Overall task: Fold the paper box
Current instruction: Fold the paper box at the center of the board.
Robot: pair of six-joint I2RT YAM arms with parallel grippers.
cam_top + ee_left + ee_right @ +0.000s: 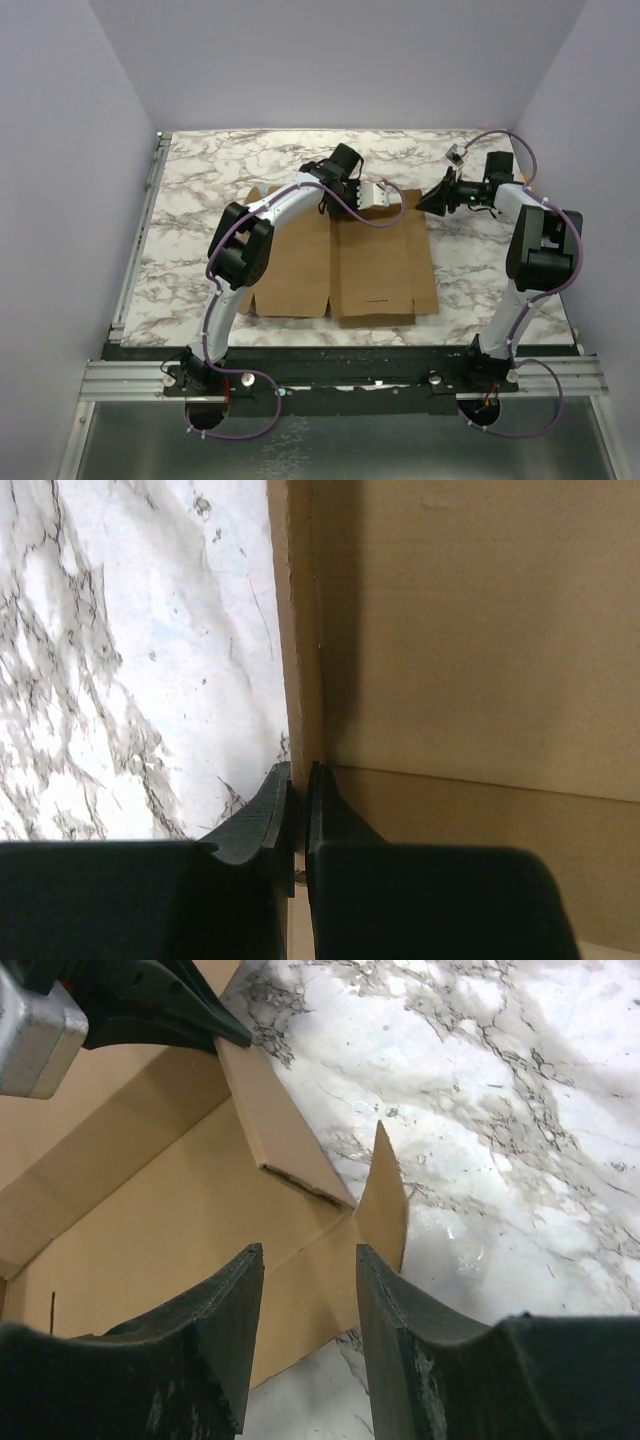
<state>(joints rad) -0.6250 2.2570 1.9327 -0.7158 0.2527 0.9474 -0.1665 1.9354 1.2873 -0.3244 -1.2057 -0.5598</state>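
Standing close by, I see the paper box (370, 270) as a flat brown sheet that lies on the table (200, 190), between its middle and its near edge, and not yet a box at all. The left gripper (297, 780) has its jaws pressed together on the thin far flap (300, 630) of the sheet and holds it raised on its edge. The right gripper (308, 1255) hangs with jaws spread and empty, just above the small corner flap (388, 1195) at the far right corner of the sheet. I think the danger is in the pinch. It takes only the rim of the flap, so a pull to the side could let the cardboard slip out, or tear it at the slit (300, 1182). If the right gripper comes down carelessly, it may press the corner flap flat instead of folding it in, or push the whole sheet away, because only the left gripper's pinch holds it on the smooth table.
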